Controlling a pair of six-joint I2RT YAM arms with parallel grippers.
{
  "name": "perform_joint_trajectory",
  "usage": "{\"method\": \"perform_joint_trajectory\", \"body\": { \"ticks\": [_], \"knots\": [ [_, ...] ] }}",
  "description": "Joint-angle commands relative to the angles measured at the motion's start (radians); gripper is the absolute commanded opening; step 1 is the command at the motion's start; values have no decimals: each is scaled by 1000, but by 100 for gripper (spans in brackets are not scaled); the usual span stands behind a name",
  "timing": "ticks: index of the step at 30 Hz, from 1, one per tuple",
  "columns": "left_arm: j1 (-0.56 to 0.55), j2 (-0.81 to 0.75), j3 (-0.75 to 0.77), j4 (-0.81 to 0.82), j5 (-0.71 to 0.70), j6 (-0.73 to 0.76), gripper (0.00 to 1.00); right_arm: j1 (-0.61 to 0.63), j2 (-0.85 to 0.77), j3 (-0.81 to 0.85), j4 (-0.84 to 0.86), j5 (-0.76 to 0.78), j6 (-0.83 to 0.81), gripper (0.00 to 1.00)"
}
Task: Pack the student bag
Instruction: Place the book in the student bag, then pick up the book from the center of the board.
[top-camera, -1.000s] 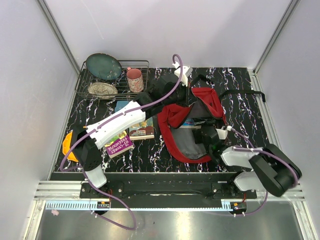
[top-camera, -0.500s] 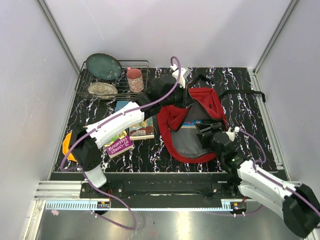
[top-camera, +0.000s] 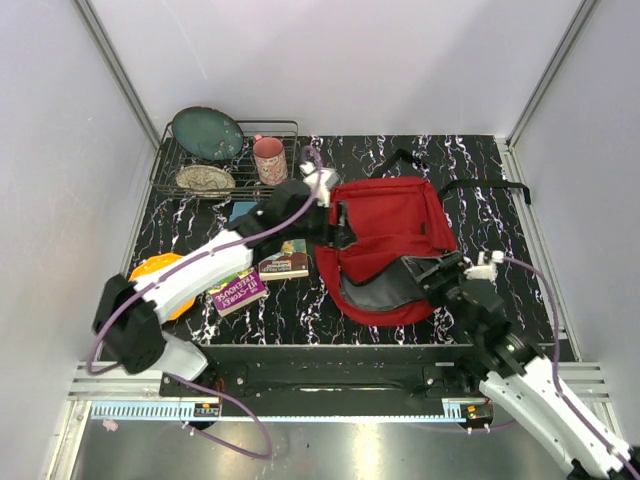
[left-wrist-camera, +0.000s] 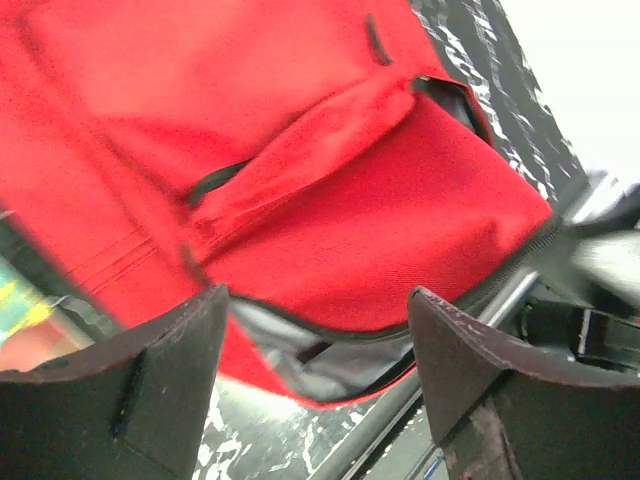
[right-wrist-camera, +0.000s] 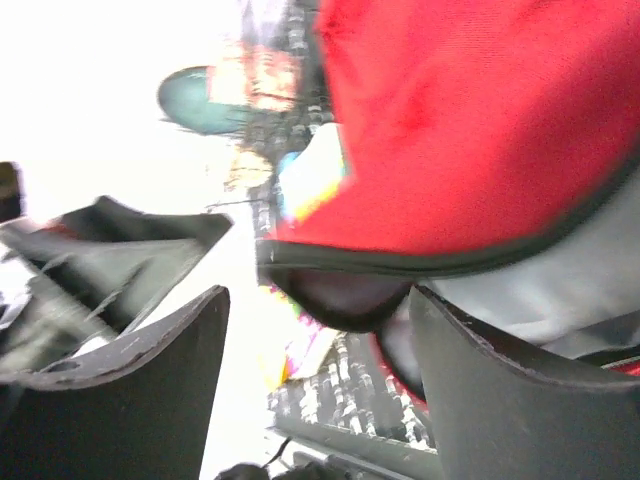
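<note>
Black marbled tabletop (top-camera: 470, 155) carries everything. Student bag (top-camera: 395, 220), red fabric, lies flat a little right of the tabletop's centre, its mouth turned to the near edge and the grey lining showing there. Its black straps trail toward the far right corner. Left arm reaches in from the near left corner. Left gripper (top-camera: 338, 225) sits at the bag's left side with jaws released and nothing between them. The left wrist view (left-wrist-camera: 315, 295) shows red fabric and a black zipper line beyond the fingers, apart from them. Right gripper (top-camera: 432, 272) is at the bag's near right side, over the mouth, jaws also spread wide (right-wrist-camera: 318, 292). That wrist view is blurred: the black-trimmed rim appears to lie just beyond the fingers, and contact cannot be told. Wire rack (top-camera: 165, 165) stands in the far left corner holding a teal plate (top-camera: 207, 132) and a pink mug (top-camera: 268, 160). Two books (top-camera: 285, 258) (top-camera: 238, 290) lie left of the bag, nearer the near edge. Orange item (top-camera: 160, 270) sits by the left edge, partly under the left arm.
</note>
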Motion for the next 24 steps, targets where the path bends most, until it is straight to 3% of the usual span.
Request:
{"method": "perform_joint_trajectory", "body": {
  "ticks": [1, 7, 10, 15, 19, 24],
  "knots": [
    [111, -185, -120, 1, -221, -24, 78, -2, -203, 141, -215, -58, -201, 77],
    [277, -254, -242, -30, -211, -52, 80, -2, -191, 274, -245, -165, -286, 76],
    [309, -237, -250, -39, -213, -47, 81, -2, -22, 283, -155, -259, -304, 77],
    [383, -196, -260, -61, -154, -24, 82, 3, 425, 343, 29, -496, -304, 76],
    [483, -164, -299, -27, -90, -38, 82, 17, 608, 371, 227, -552, -301, 73],
    [513, -87, -290, -21, -55, -52, 81, 32, 854, 469, 347, -595, -302, 67]
  ]
}}
